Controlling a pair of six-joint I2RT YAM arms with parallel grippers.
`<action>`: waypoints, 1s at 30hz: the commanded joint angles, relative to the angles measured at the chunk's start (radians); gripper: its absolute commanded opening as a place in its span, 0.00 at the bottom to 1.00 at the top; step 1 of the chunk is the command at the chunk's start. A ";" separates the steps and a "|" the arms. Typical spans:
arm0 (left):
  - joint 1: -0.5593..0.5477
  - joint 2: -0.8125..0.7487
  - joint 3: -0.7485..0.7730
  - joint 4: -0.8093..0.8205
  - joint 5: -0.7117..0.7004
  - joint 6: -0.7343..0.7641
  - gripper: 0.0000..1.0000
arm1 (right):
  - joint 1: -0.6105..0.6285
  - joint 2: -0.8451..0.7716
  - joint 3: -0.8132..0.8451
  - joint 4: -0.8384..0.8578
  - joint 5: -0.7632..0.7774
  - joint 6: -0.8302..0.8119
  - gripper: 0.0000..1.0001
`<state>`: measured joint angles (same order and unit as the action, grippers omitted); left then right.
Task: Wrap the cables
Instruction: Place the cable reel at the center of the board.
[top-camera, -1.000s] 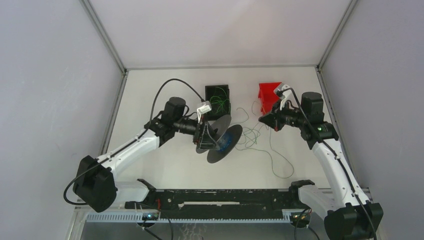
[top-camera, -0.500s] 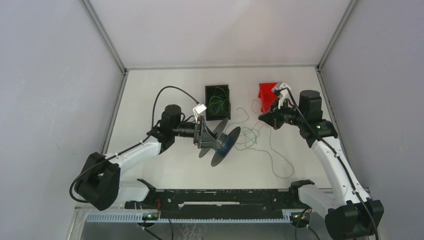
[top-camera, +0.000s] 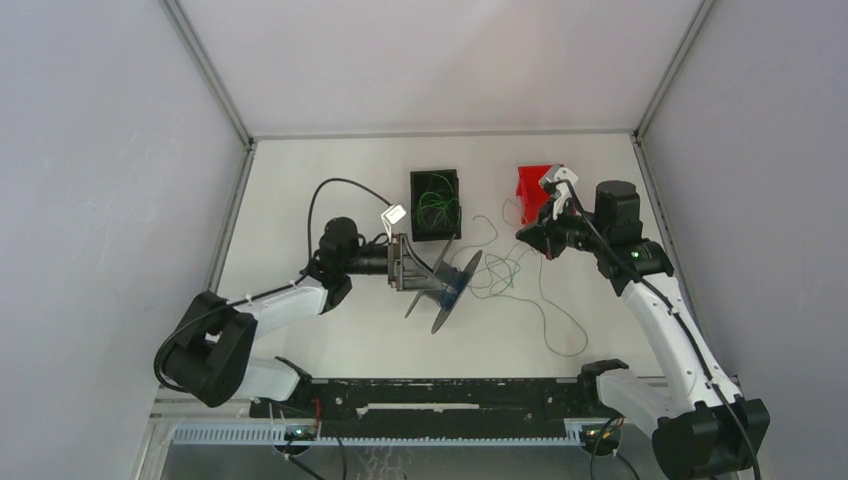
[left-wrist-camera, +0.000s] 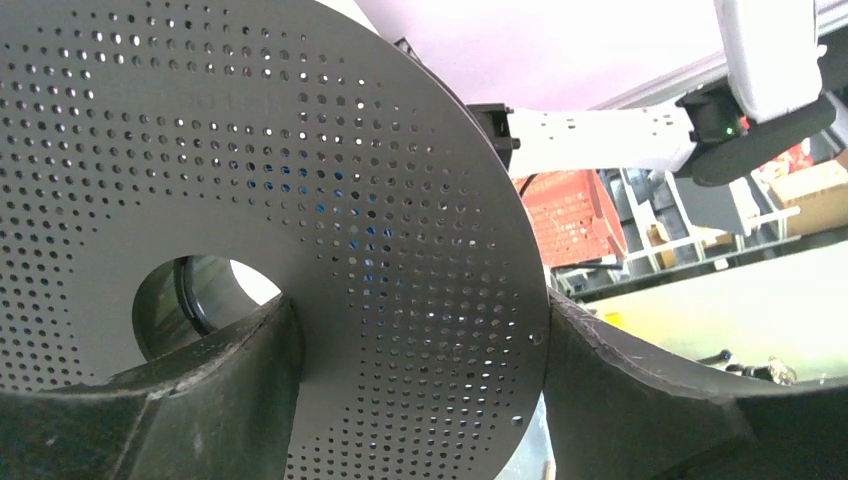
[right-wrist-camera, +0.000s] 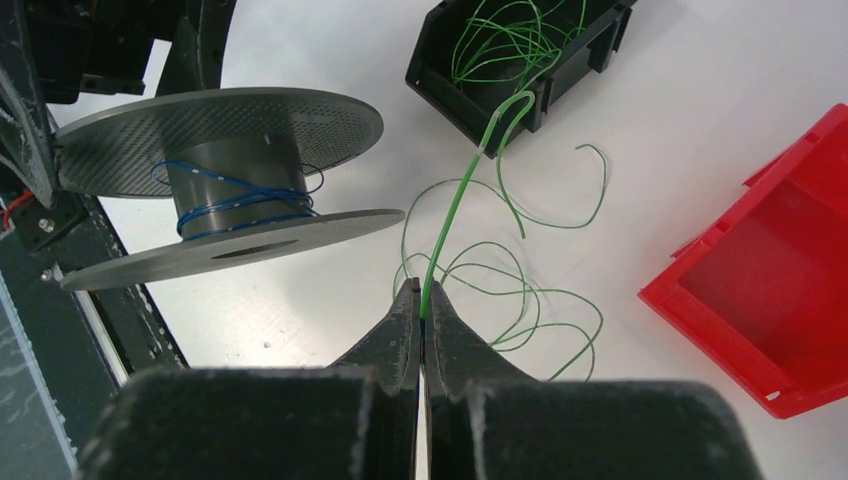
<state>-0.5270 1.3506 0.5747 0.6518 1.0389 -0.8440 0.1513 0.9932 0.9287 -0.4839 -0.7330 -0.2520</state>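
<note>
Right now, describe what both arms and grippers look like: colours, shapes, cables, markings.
Both are built alike: white links between black joint housings. The left arm has a black cable looping off its wrist; the right arm shows a green light on a black joint. The left gripper and right gripper are black, and the right fingers taper to narrow tips.

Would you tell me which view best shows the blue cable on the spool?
The right wrist view: the blue cable is wound round the spool, between both flanges. The top external view gives only a blue patch; the left wrist view, blue glints through flange holes.
</note>
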 joint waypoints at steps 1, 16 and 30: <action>0.023 0.009 -0.022 0.175 -0.015 -0.091 0.28 | 0.039 -0.007 0.043 -0.009 0.045 -0.081 0.00; 0.084 0.155 -0.052 0.427 -0.012 -0.300 0.28 | 0.128 0.044 0.097 -0.036 0.116 -0.137 0.00; 0.125 0.223 -0.065 0.434 -0.007 -0.314 0.33 | 0.155 0.059 0.100 -0.045 0.146 -0.157 0.00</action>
<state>-0.4168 1.5730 0.5163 1.0130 1.0241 -1.1561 0.2993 1.0531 0.9867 -0.5442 -0.5991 -0.3862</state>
